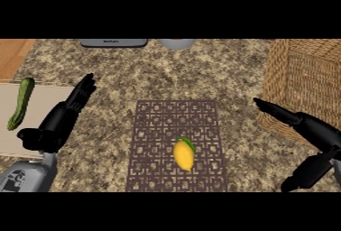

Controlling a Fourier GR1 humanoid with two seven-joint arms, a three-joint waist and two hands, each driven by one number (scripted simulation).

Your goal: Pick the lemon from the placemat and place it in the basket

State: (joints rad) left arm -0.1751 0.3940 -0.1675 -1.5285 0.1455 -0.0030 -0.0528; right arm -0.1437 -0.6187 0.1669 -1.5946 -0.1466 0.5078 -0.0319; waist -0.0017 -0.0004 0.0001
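The speckled stone surface (133, 67) fills the view. At its right edge stands the wicker basket (303, 85), with its near wall toward the middle. In the centre lies the dark patterned placemat (160, 135), well apart from the basket. At the left there is a pale board (40, 131), and a cucumber (21, 103) lies on it.

The left hand (63, 119) rests over the inner edge of the board, with its fingers straight, pointing up and holding nothing. The right hand (313, 131) hangs between the placemat and the basket. Its fingers are stretched toward the upper left and the thumb is spread downward, so it is open and empty.

The lemon (184, 154) lies on the lower right part of the placemat, with its long axis nearly up and down in the view and a green bit at its upper end. It touches nothing else.

I judge that the step in hand is the reach, and the right hand is the better one for it, because it is nearer to both the lemon and the basket. It should come over the lemon from the right and stay open, with the fingers on one long side and the thumb on the other, across the narrow width. The lemon is rounded and may roll, so the hand should close only when it is low around the fruit. After that it should lift high enough to pass over the rim of the basket.
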